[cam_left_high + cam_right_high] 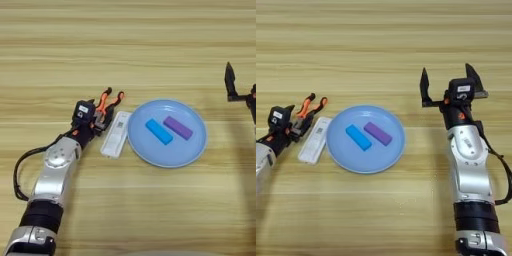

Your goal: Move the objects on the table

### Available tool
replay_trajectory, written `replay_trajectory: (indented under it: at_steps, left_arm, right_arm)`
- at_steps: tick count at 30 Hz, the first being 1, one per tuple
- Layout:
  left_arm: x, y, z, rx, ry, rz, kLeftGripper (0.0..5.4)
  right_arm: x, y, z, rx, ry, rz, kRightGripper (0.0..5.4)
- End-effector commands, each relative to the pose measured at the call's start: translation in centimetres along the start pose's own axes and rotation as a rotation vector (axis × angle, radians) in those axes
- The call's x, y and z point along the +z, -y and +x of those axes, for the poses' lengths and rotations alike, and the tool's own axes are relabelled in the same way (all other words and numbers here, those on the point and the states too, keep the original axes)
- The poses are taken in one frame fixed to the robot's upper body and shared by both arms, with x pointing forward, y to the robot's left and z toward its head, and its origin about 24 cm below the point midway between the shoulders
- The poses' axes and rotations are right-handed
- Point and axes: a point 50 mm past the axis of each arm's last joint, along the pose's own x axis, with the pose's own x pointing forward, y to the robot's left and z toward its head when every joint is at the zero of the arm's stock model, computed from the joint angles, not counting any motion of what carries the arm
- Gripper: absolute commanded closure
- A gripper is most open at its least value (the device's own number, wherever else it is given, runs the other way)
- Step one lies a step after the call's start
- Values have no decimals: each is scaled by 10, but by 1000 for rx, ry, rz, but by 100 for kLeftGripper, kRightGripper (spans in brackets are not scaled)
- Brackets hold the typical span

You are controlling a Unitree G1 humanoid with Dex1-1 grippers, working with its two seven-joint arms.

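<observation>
Taking the plate [150, 152] as the landmark: the left gripper [111, 96] is sitting just left of it, its black fingers [104, 98] standing partly open and letting go of a pair of orange-handled pliers, with the white bar [116, 134] lying flat between gripper and plate rim, touching or nearly touching the rim. Risk: the bar is lying low and thin, so a closing grip may be skating over it or shoving it against the plate and sliding the plate along the table [381, 50]. The right gripper [448, 82] is hovering well right of the plate, its black fingers spread wide and empty. Count: one plate, one white bar, one pair of pliers, one blue block [159, 131], one purple block [178, 127], both blocks lying inside the plate.
</observation>
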Motion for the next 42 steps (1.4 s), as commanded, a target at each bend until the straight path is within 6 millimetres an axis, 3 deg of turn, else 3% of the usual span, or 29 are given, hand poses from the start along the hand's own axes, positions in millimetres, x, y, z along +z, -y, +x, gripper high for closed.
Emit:
replay_trajectory:
  at_steps: [1,10,15,32,42]
  left_arm:
    - [9,0,0,-36,36,55,149]
    - [24,2,-3,-103,82,96,52]
    - [22,4,-12,-103,65,89,5]
    - [21,3,-51,-91,-13,55,2]
    - [10,17,-78,-204,-132,37,2]
  right_arm:
    - [6,-4,4,8,27,16,0]
    - [6,-5,4,15,27,18,0]
    - [6,-5,5,15,28,18,0]
    - [9,-15,6,26,35,31,0]
    - [10,-18,7,28,35,38,0]
